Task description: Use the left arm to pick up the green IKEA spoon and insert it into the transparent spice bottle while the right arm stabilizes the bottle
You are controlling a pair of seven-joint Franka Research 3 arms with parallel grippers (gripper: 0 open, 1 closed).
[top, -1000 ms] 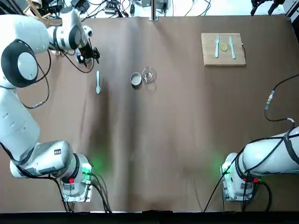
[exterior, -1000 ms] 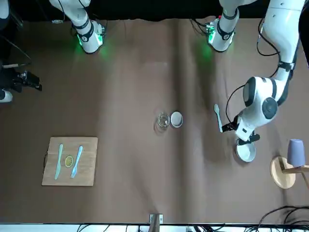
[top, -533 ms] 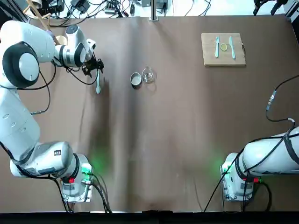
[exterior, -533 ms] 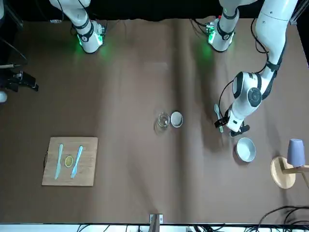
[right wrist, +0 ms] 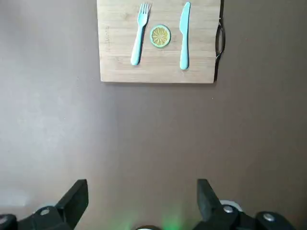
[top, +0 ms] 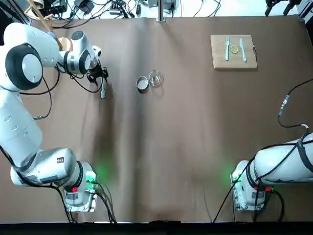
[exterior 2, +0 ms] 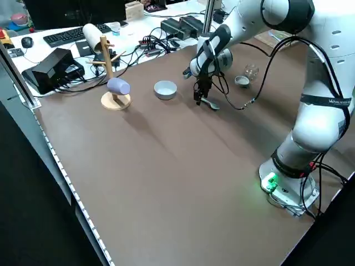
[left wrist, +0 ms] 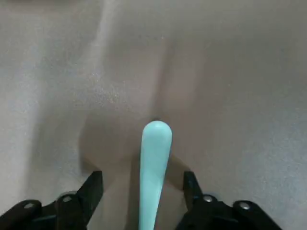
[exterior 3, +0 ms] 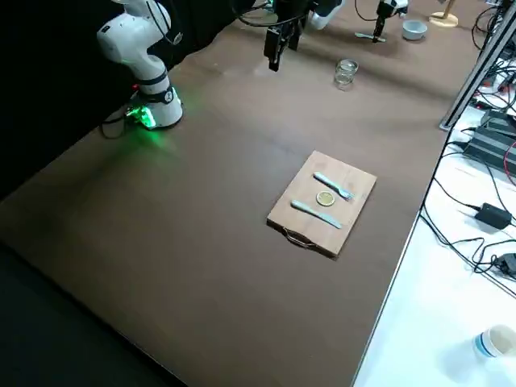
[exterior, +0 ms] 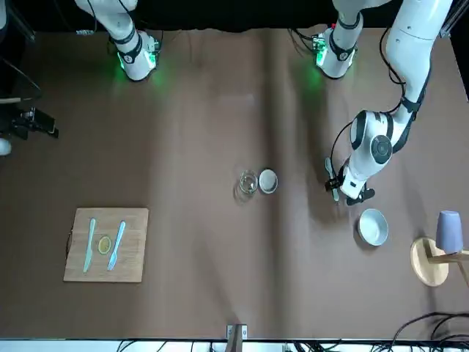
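The pale green spoon (top: 102, 92) lies flat on the brown table, left of the transparent spice bottle (top: 155, 78). My left gripper (top: 100, 77) is low over the spoon's handle end, and it is open. In the left wrist view the handle (left wrist: 154, 158) runs between the two fingers (left wrist: 94, 188), which stand clear of it on both sides. The bottle (exterior: 248, 182) stands upright and untouched at mid-table. My right gripper (right wrist: 141, 191) hangs open, high above the table near the wooden board (right wrist: 158, 40), far from the bottle.
A grey round cap (top: 142, 83) sits right beside the bottle. A white bowl (exterior: 372, 226) and a wooden mug stand (exterior: 432, 260) are just beyond the left gripper. The wooden board (top: 234, 51) holds a teal fork, a knife and a lemon slice.
My left gripper has swung from near the white bowl towards the spoon and come down, so its fingers now straddle the handle. The spoon and bottle have not moved.
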